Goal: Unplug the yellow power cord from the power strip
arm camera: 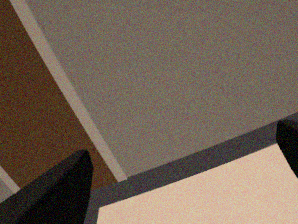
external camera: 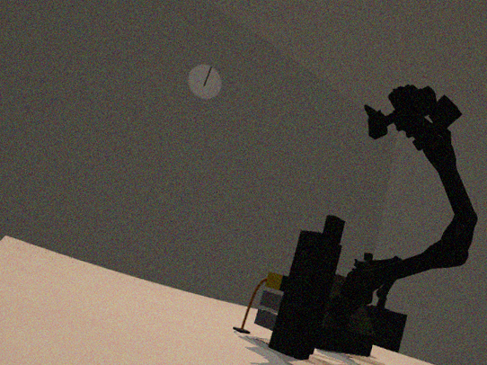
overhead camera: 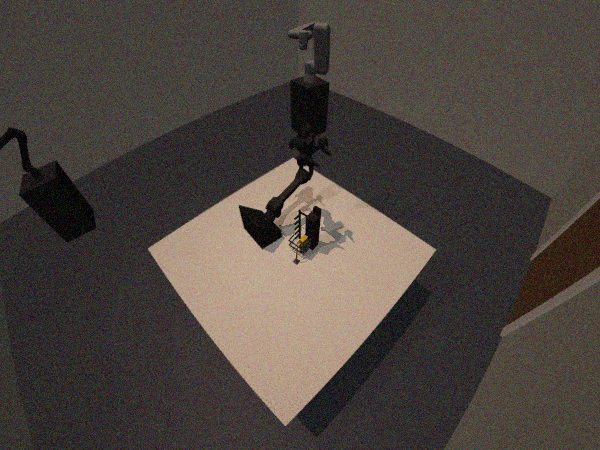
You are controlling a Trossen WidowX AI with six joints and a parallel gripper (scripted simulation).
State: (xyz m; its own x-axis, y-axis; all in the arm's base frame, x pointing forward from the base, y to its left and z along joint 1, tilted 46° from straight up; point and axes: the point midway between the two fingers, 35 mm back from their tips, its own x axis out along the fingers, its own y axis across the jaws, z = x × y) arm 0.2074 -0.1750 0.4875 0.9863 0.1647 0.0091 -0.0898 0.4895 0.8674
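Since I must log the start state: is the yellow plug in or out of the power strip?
In. The yellow plug sits against the upright power strip, its cord curving down to the table.

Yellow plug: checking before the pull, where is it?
Top view, mid-table: the plug sits at the near end of the upright black strip, right of the arm.

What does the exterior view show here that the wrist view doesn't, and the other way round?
Only the exterior view shows the yellow plug seated in the dark upright power strip, its cord curving down to the table, and the arm rising behind. Only the wrist view shows the gripper wide open with nothing between its fingers, aimed past the table edge at the wall and a brown door. Both show the light table, so the gripper is nowhere near the plug.
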